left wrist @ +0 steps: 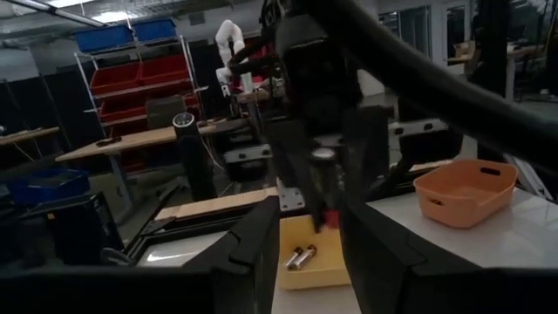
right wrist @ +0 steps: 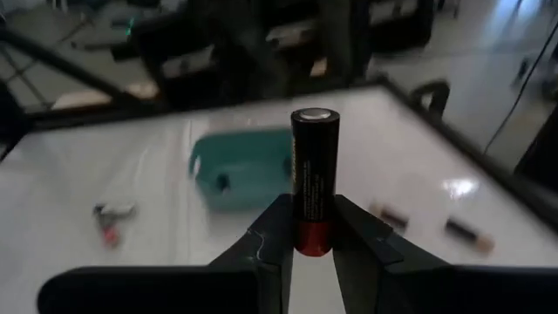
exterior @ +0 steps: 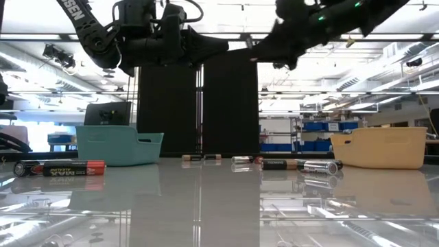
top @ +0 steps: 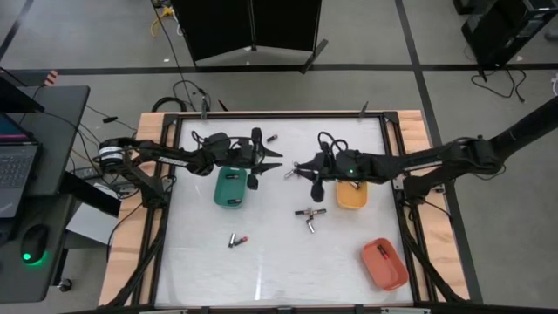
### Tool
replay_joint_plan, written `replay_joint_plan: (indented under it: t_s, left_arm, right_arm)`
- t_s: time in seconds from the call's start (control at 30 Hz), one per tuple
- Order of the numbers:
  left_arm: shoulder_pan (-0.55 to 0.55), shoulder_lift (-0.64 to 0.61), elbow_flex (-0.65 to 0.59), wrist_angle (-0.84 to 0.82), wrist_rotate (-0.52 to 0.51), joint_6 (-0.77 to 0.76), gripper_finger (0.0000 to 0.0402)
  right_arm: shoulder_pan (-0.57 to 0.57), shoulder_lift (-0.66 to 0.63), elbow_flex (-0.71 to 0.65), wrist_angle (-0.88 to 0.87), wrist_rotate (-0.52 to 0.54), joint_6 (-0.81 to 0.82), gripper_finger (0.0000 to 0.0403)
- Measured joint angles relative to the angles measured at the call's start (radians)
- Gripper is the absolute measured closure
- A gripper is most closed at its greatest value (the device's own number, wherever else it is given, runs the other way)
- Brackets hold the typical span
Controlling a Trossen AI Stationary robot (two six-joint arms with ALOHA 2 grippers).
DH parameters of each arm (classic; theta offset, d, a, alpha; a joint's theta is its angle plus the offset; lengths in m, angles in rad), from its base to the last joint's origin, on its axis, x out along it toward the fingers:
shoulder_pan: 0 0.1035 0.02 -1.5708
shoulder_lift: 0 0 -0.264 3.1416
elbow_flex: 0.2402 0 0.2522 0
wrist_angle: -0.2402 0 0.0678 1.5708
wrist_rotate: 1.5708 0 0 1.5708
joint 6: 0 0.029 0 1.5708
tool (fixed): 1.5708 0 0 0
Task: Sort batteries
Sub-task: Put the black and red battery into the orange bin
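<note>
The white glossy table (top: 279, 262) carries a teal plastic tray (top: 230, 187) at centre left and a yellow plastic tray (top: 351, 194) at centre right. The right pincer (right wrist: 312, 228) grips a black red-ended battery (right wrist: 313, 179) upright; it should probably lower it over the right tray before releasing. The left pincer (left wrist: 307, 231) stands open and empty. Loose silvery batteries (top: 309, 215) lie at centre.

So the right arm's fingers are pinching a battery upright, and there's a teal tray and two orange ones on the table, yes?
Nearly. The right gripper does pinch a battery upright, and the teal tray is there, but only one tray is orange; the other is yellow, as the high view shows.
</note>
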Motion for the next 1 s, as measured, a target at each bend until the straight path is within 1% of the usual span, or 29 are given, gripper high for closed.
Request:
replay_joint_plan:
  t_s: [0.17, 0.37, 0.47, 0.63, 0.8, 0.93, 1.0]
  left_arm:
    - [0.0, -0.022, 0.0, -0.022, -0.007, 0.022, 0.0275]
    - [0.001, -0.04, -0.001, -0.052, -0.008, 0.049, 0.0275]
    - [0.001, -0.047, -0.001, -0.077, -0.01, 0.053, 0.0275]
    - [0.001, -0.052, -0.001, -0.113, -0.023, 0.091, 0.0275]
    - [0.001, -0.052, -0.001, -0.122, -0.036, 0.101, 0.0275]
    - [0.001, -0.052, -0.001, -0.123, -0.043, 0.105, 0.0274]
    - [0.001, -0.052, -0.001, -0.124, -0.055, 0.106, 0.0274]
  right_arm:
    - [0.075, -0.084, 0.0, -0.287, 0.046, 0.142, 0.0332]
    - [0.189, -0.119, 0.0, -0.571, 0.051, 0.407, 0.0332]
    - [0.253, -0.114, 0.012, -0.696, 0.003, 0.558, 0.0332]
    - [0.365, -0.082, 0.118, -0.913, -0.075, 0.76, 0.0332]
    - [0.463, -0.052, 0.228, -1.028, -0.216, 0.995, 0.0332]
    - [0.552, -0.034, 0.257, -1.085, -0.329, 1.234, 0.0332]
    - [0.608, -0.03, 0.258, -1.082, -0.358, 1.361, 0.0332]
